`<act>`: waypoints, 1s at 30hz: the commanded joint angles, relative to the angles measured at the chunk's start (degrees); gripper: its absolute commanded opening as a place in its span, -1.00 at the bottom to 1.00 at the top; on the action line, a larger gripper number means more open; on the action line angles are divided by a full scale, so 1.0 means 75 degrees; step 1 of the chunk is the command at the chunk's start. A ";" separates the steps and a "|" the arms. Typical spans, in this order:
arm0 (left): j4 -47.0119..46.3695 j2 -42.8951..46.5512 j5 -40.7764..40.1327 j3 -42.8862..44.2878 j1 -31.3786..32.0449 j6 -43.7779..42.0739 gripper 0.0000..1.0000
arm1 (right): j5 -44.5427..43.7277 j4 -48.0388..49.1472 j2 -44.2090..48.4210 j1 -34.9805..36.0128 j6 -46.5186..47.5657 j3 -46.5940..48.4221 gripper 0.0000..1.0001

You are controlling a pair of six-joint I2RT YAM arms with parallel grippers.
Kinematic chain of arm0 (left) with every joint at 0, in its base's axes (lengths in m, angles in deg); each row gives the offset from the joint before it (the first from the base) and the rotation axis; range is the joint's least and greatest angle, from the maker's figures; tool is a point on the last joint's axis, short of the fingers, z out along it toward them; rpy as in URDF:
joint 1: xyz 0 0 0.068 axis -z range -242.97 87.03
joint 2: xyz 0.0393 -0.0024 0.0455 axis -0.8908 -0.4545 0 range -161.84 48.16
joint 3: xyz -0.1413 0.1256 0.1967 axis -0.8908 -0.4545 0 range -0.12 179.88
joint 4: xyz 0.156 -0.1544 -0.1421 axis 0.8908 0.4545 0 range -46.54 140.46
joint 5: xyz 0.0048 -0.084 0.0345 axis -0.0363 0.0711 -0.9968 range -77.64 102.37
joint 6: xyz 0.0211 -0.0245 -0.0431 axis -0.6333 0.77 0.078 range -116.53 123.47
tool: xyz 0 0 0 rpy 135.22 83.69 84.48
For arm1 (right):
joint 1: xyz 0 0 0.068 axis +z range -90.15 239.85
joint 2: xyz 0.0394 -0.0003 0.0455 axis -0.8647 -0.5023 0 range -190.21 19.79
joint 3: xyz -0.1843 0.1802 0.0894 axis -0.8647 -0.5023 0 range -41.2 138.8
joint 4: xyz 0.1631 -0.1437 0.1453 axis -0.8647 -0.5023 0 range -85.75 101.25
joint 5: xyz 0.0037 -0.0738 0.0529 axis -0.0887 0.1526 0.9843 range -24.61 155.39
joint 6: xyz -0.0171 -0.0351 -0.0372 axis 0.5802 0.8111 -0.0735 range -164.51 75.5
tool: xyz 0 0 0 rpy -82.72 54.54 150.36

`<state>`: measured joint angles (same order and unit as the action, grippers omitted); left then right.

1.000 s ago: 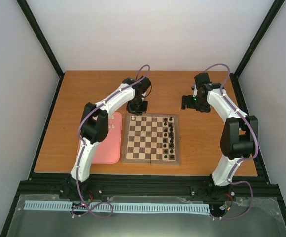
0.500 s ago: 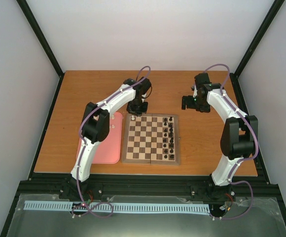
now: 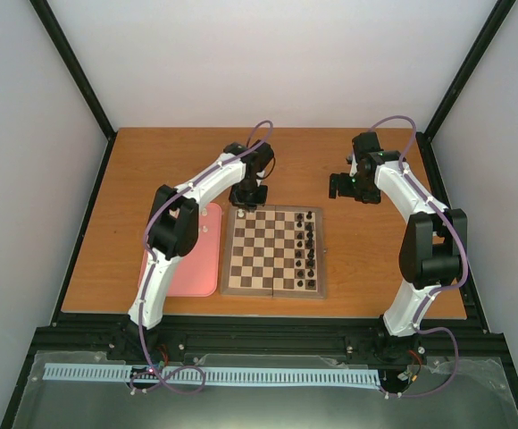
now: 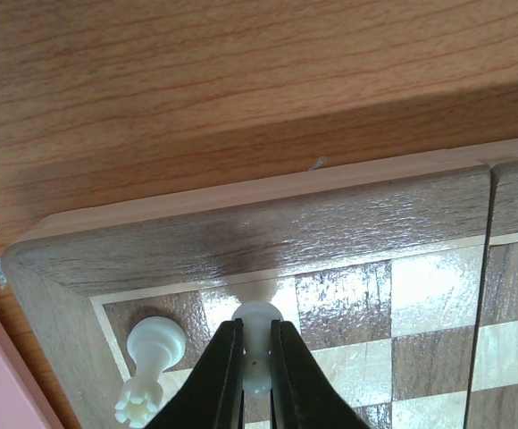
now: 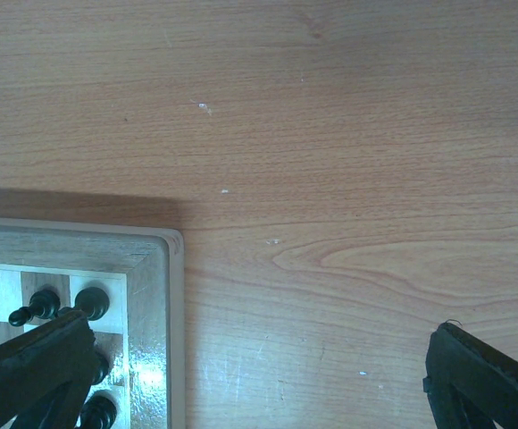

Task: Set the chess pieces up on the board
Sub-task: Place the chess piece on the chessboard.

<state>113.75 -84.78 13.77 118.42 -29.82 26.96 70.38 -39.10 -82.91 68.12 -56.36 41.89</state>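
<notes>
We see the brown surface (image 3: 152, 170) first; on it lies the board (image 3: 273, 292), with a pink tray (image 3: 196, 268) just beside it; more white pieces (image 3: 204, 229) sit on the tray; black pieces (image 3: 310, 241) fill the board's right side. Our right gripper (image 3: 344, 185) is wide open and holds nothing; our left gripper (image 4: 256, 335) is closed tight on one white piece (image 4: 256, 315) at the board's far left corner, next to a white rook (image 4: 152, 350). We think it could bump the rook, or tip when let go, because they stand so close; the piece looks to point straight up, foot toward its square.
</notes>
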 commanded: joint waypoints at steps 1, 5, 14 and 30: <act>-0.0006 -0.0053 -0.0118 -0.0065 0.0066 -0.0177 -0.93 | 0.0000 0.0035 0.0084 -0.0072 0.0011 -0.0050 1.00; -0.0017 -0.0019 -0.0130 -0.0172 0.0069 -0.0184 -0.94 | 0.0002 0.0034 0.0070 -0.0072 0.0012 -0.0050 1.00; -0.0083 -0.0098 -0.0032 -0.0152 0.0063 -0.0183 -0.84 | 0.0002 0.0033 0.0052 -0.0072 0.0022 -0.0057 1.00; -0.0054 -0.0204 0.0051 0.0016 0.0067 -0.0215 -0.73 | 0.0001 0.0045 0.0040 -0.0072 0.0034 -0.0061 1.00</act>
<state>113.72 -84.98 13.71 116.74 -29.82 26.15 70.40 -39.08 -82.91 68.12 -56.34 41.89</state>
